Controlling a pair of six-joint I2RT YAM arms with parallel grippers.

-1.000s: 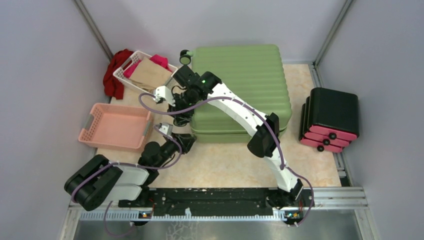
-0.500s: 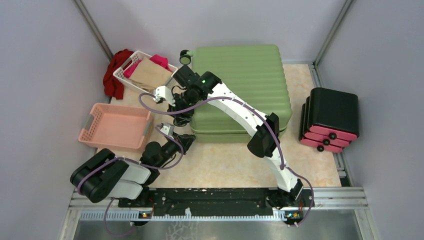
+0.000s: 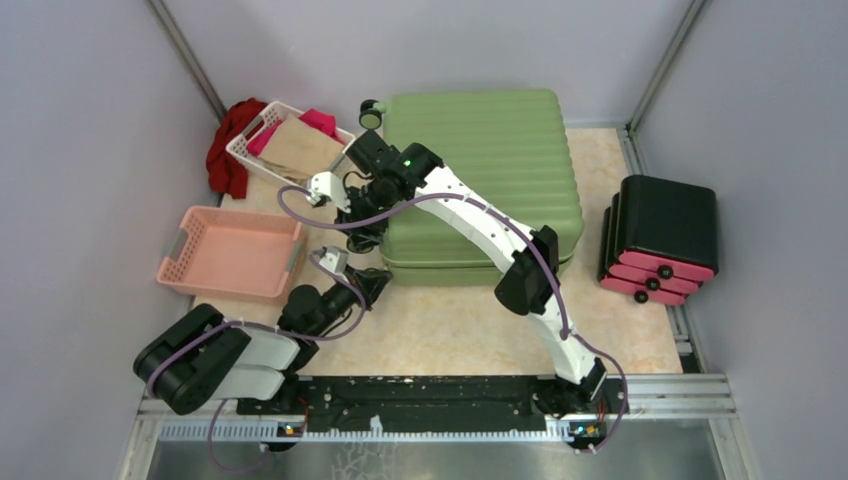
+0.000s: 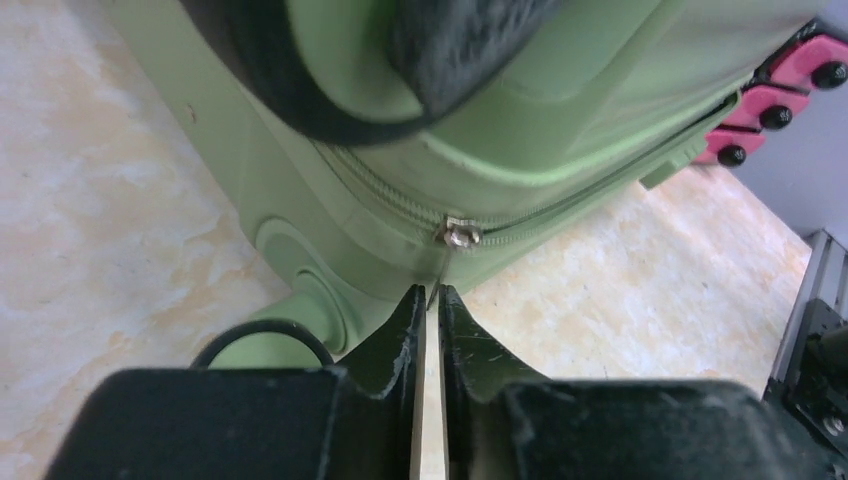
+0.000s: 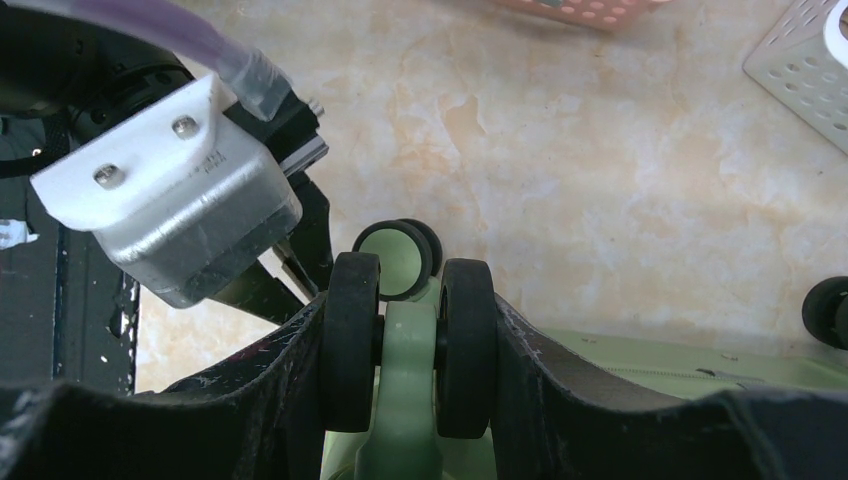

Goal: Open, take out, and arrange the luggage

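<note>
At the far left we are seeing a red cloth [image 3: 226, 150] slumping against a white basket [image 3: 243, 152], which is holding a tan folded piece [image 3: 300, 148] and a pink cloth [image 3: 320, 121]. Nearer to us, a pink basket [image 3: 232, 283] is sitting on the beige marbled surface [image 3: 440, 330].

Just to its right, the left claw [image 4: 429, 293] is hanging low at the near left corner of the luggage [image 3: 490, 150]. Its fingers [image 4: 385, 335] are standing almost together, leaving only a thin slit. The tab of the zipper pull [image 4: 459, 235] is hanging down into that slit, so we are reading it as pinched there.

Just behind it, the right claw [image 5: 412, 320] is standing about half open. It is clamping a twin caster [image 5: 467, 345] on the luggage's left side, with one finger pressing on the outer face of each black wheel.

The luggage itself, a sage-green ribbed hard-shell suitcase, is lying flat and partly unzipped in the middle back of the surface. It is sitting between the white basket and a stack of black-and-pink cases [image 3: 660, 235], which is standing well apart at the right. A further caster [image 3: 372, 113] is sticking out at the suitcase's far left corner.
</note>
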